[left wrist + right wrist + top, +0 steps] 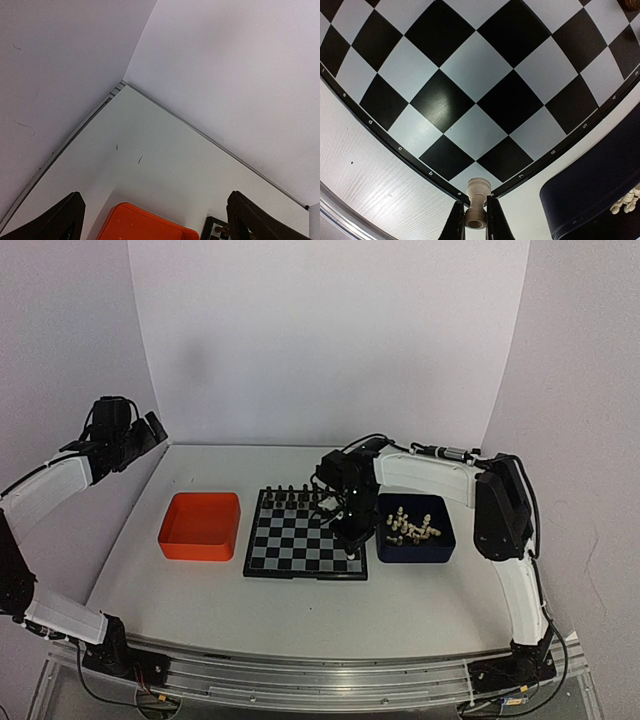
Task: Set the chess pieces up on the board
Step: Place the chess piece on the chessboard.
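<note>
The board (300,540) lies mid-table, with a row of dark pieces along its far edge. My right gripper (352,548) hangs over the board's near right corner. In the right wrist view my right gripper (475,220) is shut on a cream-white chess piece (477,200), a rook, held just above the corner square of the board (470,100). Several more cream-white pieces (412,525) lie in the dark blue tray (417,552). My left gripper (150,430) is raised far left, open and empty; its fingertips (60,220) frame the table corner.
An orange tray (200,527) sits left of the board and also shows in the left wrist view (145,225). White walls close the back and sides. The dark blue tray (590,200) lies right beside the board's corner.
</note>
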You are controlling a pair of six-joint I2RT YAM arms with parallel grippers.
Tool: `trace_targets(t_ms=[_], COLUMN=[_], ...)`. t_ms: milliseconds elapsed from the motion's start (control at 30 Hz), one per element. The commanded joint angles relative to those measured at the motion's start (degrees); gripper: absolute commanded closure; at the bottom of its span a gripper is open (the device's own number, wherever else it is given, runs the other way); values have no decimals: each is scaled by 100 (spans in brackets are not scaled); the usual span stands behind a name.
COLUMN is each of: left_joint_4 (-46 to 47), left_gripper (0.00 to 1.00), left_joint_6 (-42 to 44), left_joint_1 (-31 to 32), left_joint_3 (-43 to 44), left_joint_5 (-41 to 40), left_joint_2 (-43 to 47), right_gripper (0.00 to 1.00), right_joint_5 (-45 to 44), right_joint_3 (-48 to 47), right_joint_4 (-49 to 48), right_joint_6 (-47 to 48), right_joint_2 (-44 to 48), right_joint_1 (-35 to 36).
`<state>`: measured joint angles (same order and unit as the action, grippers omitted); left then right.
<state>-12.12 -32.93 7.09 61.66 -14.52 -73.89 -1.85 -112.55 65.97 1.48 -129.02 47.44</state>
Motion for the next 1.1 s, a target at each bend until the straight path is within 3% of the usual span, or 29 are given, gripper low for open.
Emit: trace_targets(t_ms=[0,1067], left_joint_4=[-26,-76], left_gripper=[0,0], left_joint_6=[34,131], left_joint_1=[2,-1], left_joint_3=[-48,-31], left_joint_5=[33,140], left_joint_2=[93,175], right_gripper=[95,95], right_joint_5=[57,-88], right_joint_3=[-250,69], right_joint_4=[138,252], right_joint_6=[-24,-7], right_joint_2=[-188,-172], right_joint_1=[19,121])
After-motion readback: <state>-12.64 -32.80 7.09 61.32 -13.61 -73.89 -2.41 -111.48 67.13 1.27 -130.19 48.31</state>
